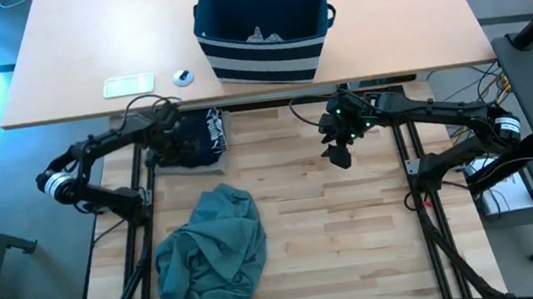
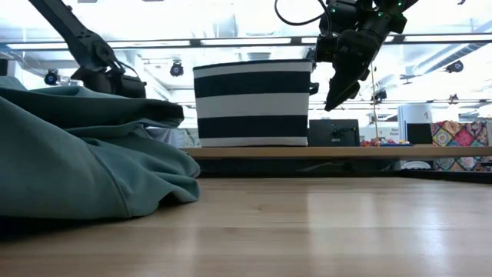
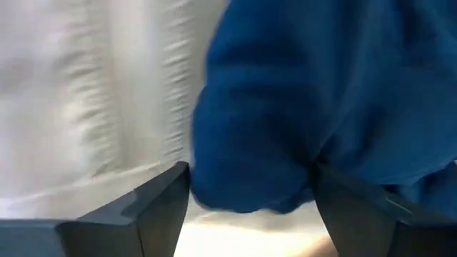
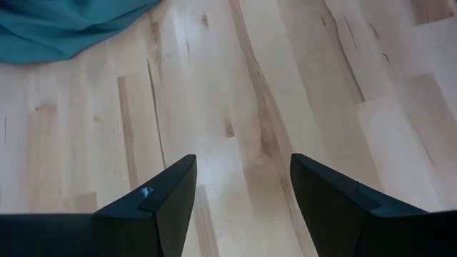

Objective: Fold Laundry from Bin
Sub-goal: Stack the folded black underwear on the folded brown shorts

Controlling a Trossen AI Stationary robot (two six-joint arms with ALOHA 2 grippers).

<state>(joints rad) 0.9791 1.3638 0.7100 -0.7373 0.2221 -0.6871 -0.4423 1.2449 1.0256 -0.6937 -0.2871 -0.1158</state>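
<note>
Navy cloth with white lettering lies bunched at the far left of the pale wooden table, where the left gripper sits over it, jaws apart around a fold. A large crumpled teal-green garment lies nearer. The right gripper hangs above bare wood, jaws apart. The striped navy fabric bin stands beyond, small grey pieces inside.

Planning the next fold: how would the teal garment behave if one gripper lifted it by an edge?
The teal garment lies crumpled in soft folds, so it would probably droop and trail. It spreads wide, so one pinch likely lifts only part.
</note>
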